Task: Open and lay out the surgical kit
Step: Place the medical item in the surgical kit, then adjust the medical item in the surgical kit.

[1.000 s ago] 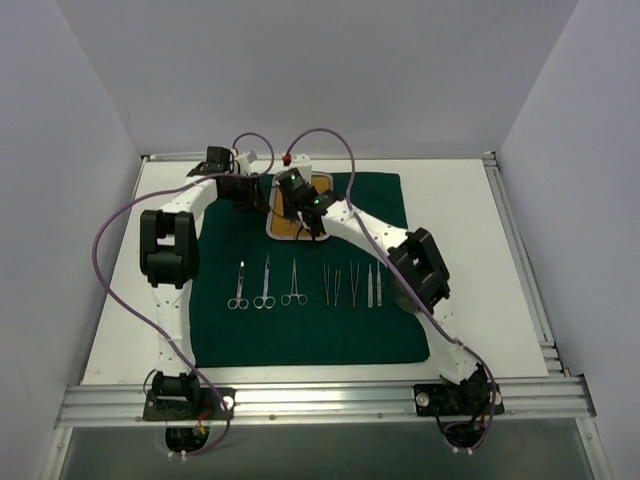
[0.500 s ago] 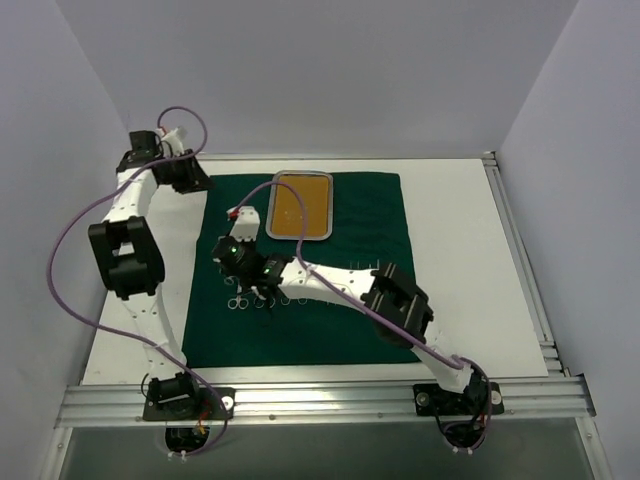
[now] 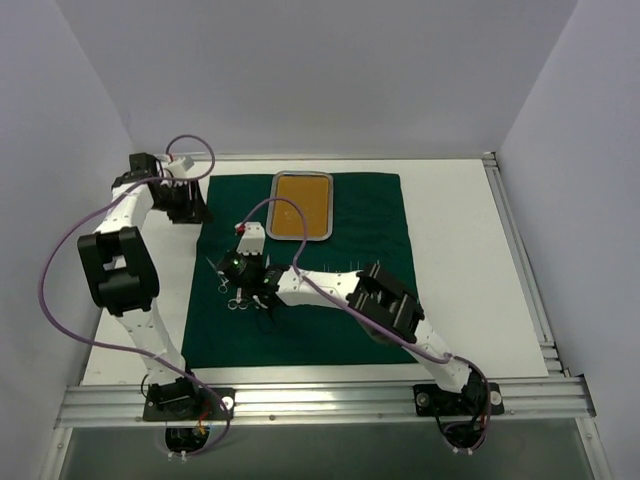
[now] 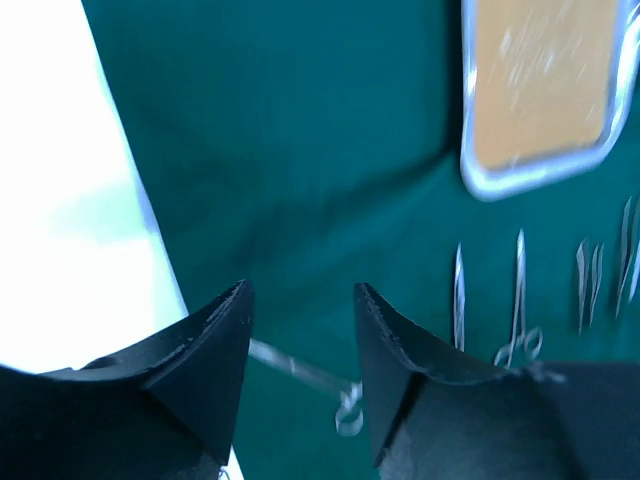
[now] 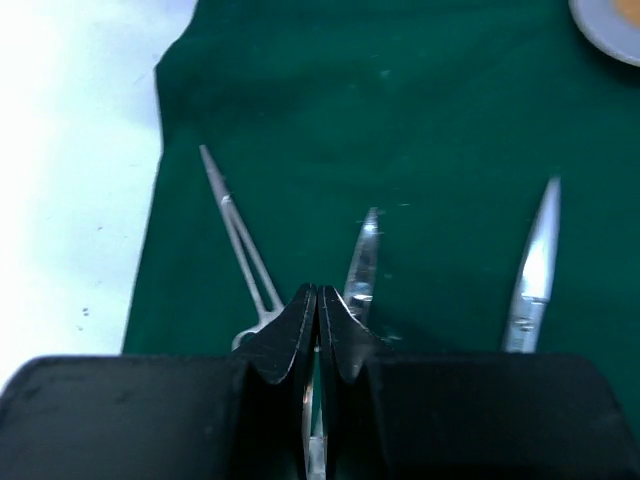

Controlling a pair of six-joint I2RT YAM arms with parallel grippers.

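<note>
Green cloth wrap (image 3: 370,320) lies spread on the worktop (image 3: 470,280). The step in hand appears to be truing the left end of the row of instruments (image 5: 535,260), where the right end effector (image 5: 317,292), clenched, sits over a slanted clamp (image 5: 240,232) near the cloth's left edge (grip unconfirmed). The next move likely calls for swinging that clamp parallel without crossing that edge. Farther back, the left end effector (image 4: 300,290) hangs released and empty, and the steel tray (image 3: 300,240) rests at far centre, the row of instruments before it.
</note>
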